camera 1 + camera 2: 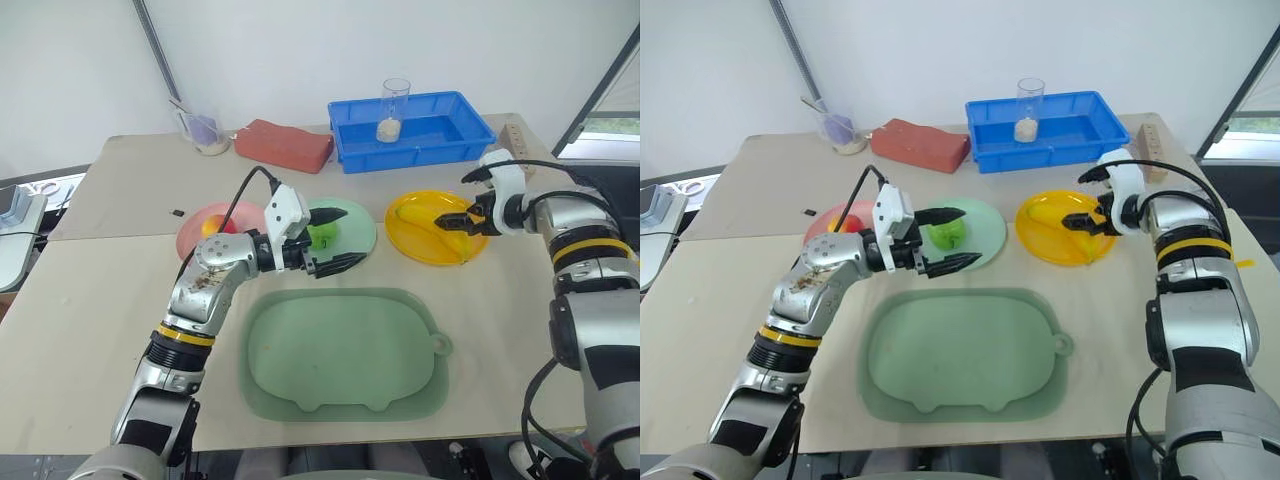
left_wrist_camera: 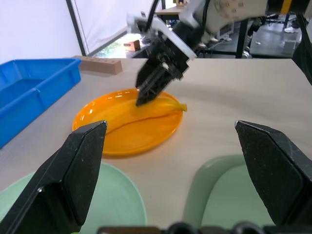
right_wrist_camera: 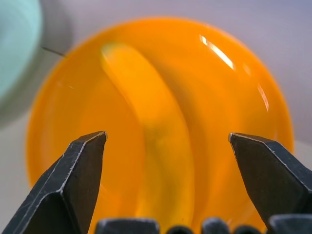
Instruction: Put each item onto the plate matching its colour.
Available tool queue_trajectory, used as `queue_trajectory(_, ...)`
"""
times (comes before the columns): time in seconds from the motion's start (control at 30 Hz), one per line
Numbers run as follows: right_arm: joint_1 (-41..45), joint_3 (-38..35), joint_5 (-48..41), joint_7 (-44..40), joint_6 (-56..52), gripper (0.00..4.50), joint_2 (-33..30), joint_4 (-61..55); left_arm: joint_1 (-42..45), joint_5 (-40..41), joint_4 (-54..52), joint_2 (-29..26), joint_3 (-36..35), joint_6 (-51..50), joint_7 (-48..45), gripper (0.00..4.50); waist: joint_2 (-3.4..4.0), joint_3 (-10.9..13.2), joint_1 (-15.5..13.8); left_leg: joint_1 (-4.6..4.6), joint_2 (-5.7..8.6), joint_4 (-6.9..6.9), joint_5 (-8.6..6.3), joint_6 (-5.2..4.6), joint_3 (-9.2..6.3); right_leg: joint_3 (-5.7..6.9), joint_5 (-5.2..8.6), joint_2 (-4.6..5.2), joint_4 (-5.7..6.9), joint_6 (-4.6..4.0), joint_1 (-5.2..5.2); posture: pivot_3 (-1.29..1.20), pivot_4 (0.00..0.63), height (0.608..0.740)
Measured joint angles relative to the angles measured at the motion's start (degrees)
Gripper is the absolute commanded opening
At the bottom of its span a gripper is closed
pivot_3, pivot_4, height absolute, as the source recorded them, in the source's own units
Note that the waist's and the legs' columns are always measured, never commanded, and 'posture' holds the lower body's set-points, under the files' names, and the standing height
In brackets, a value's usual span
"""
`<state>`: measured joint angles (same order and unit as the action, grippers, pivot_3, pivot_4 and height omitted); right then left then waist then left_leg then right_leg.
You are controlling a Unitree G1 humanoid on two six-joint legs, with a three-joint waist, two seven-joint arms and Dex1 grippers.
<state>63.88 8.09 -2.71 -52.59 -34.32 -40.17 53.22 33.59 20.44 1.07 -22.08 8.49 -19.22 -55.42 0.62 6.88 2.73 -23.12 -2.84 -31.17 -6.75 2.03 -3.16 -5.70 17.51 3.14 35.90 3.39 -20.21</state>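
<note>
The banana lies on the yellow plate — right tool spread above it, left tool spread too.

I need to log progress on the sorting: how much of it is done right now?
All three look placed: the apple on the pink plate, the green fruit on the mint plate, the banana on the yellow plate. Nothing is in hand: the right gripper stands open over the banana, and the left gripper is open too. No fruit is left to sort.
</note>
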Motion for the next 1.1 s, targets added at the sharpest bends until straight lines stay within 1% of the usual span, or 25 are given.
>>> queue_trajectory(0.1, -5.5, -1.0, -2.1, -6.6, 0.2, 4.47, -4.9, -13.3, 0.5, -0.8, 2.0, -6.0, -1.3, 0.1, -2.0, 4.50, 0.07, 0.0, -0.1, 0.04, -0.01, 0.05, 0.00, 0.00, -0.05, 0.02, 0.06, -0.02, -0.02, 0.03, 0.01, 0.00, 0.150, 0.740)
queue_trajectory(0.17, -12.6, -3.1, -4.8, -10.7, 0.6, 4.47, -8.3, -24.3, 0.4, -1.9, 3.7, -10.5, -2.4, 0.7, -3.5, 4.50, 0.07, 0.0, -0.2, 0.07, -0.01, 0.11, 0.00, 0.01, -0.04, 0.04, 0.11, -0.02, -0.04, 0.03, 0.04, 0.00, 0.150, 0.740)
queue_trajectory(0.27, -24.6, -7.7, -10.0, -14.1, 1.2, 4.47, -10.4, -39.5, -1.9, -2.6, 4.9, -16.1, -5.0, 3.2, -5.4, 4.50, 0.03, 0.0, -0.1, 0.08, -0.02, 0.16, 0.00, 0.01, 0.01, 0.02, 0.13, 0.02, -0.08, 0.01, 0.06, 0.00, 0.150, 0.740)
queue_trajectory(0.3, -27.2, -8.8, -11.2, -14.7, 1.2, 4.47, -10.7, -42.8, -3.1, -2.6, 4.9, -17.0, -6.1, 3.3, -5.4, 4.50, 0.01, 0.0, 0.0, 0.14, -0.02, 0.15, 0.00, 0.01, 0.04, -0.01, 0.14, 0.03, -0.06, 0.00, 0.06, 0.00, 0.150, 0.740)
queue_trajectory(0.37, -35.6, -13.8, -14.4, -14.0, -0.1, 4.47, -11.4, -53.3, -8.5, -2.0, 1.7, -18.9, -9.8, 2.7, -4.3, 4.50, -0.09, 0.1, 0.0, 0.16, -0.05, 0.25, -0.01, 0.02, 0.06, -0.01, 0.17, 0.04, -0.07, -0.04, 0.05, 0.00, 0.150, 0.740)
queue_trajectory(0.43, -44.5, -20.3, -17.9, -11.4, -2.9, 4.47, -10.8, -63.5, -16.9, -0.9, -2.7, -20.3, -14.7, 1.2, -2.2, 4.50, -0.24, 0.1, -0.1, 0.30, -0.12, 0.24, -0.01, 0.02, 0.07, -0.01, 0.26, 0.04, 0.01, -0.16, 0.13, 0.00, 0.150, 0.740)
queue_trajectory(0.47, -47.4, -22.3, -19.0, -10.1, -4.0, 4.47, -10.2, -66.6, -19.8, -0.5, -4.2, -20.3, -16.4, 0.3, -1.1, 4.50, -0.27, 0.1, -0.2, 0.32, -0.14, 0.23, -0.02, 0.03, 0.07, 0.01, 0.26, 0.03, 0.05, -0.16, 0.17, 0.00, 0.150, 0.740)
queue_trajectory(0.53, -54.2, -26.7, -21.0, -5.8, -6.0, 4.47, -6.8, -74.2, -25.8, 0.4, -9.3, -19.3, -20.5, -2.0, 2.8, 4.50, -0.51, 0.2, -0.3, 0.33, -0.16, 0.27, -0.15, 0.24, 0.06, 0.08, 0.28, 0.05, 0.05, -0.21, 0.00, 0.00, 0.150, 0.740)
queue_trajectory(0.6, -58.6, -27.4, -21.6, -2.1, -6.7, 4.47, -3.8, -78.8, -29.4, 1.2, -12.3, -17.8, -23.3, -3.4, 6.3, 4.50, -0.62, 0.2, -0.6, 0.49, -0.13, 0.20, -0.36, 0.57, 0.12, 0.10, 0.53, 0.15, 0.05, -0.69, 0.04, 0.00, 0.150, 0.740)
queue_trajectory(0.73, -66.3, -27.6, -21.1, 5.3, -6.3, 4.47, 2.3, -83.3, -34.9, 1.2, -14.3, -15.0, -28.1, -3.9, 12.6, 4.50, -0.68, 0.2, -1.0, 0.43, -0.02, 0.16, -0.40, 0.65, 0.30, 0.09, 0.58, 0.40, -0.13, -0.79, 0.03, 0.00, 0.150, 0.740)
queue_trajectory(0.9, -72.2, -26.9, -18.1, 10.5, -1.5, 4.47, 5.5, -83.8, -38.5, 0.6, -14.3, -12.4, -29.1, -3.8, 17.1, 4.50, -0.70, 0.2, -1.4, 0.30, -0.01, 0.15, -0.41, 0.67, 0.33, 0.08, 0.56, 0.43, -0.36, -0.81, 0.00, 0.00, 0.150, 0.740)
queue_trajectory(0.93, -73.1, -26.9, -17.4, 12.0, 0.0, 4.47, 6.9, -83.7, -39.4, 0.4, -14.4, -11.4, -29.0, -3.7, 17.9, 4.50, -0.73, 0.2, -1.4, 0.30, -0.02, 0.17, -0.41, 0.67, 0.33, 0.08, 0.56, 0.43, -0.36, -0.82, 0.00, 0.00, 0.150, 0.740)
queue_trajectory(1.03, -73.5, -26.4, -17.0, 14.6, 0.8, 4.47, 9.1, -83.7, -40.8, 0.3, -14.9, -9.9, -27.9, -3.7, 18.7, 4.50, -0.73, 0.2, -1.5, 0.30, -0.03, 0.21, -0.41, 0.67, 0.31, 0.08, 0.54, 0.39, -0.32, -0.86, -0.04, 0.00, 0.150, 0.740)
queue_trajectory(1.1, -73.5, -25.7, -17.1, 15.8, 0.8, 4.47, 9.3, -84.1, -40.8, 0.4, -15.7, -9.9, -27.2, -4.1, 18.7, 4.50, -0.74, 0.2, -1.5, 0.31, -0.04, 0.23, -0.41, 0.67, 0.30, 0.09, 0.53, 0.37, -0.30, -0.86, -0.05, 0.00, 0.150, 0.740)
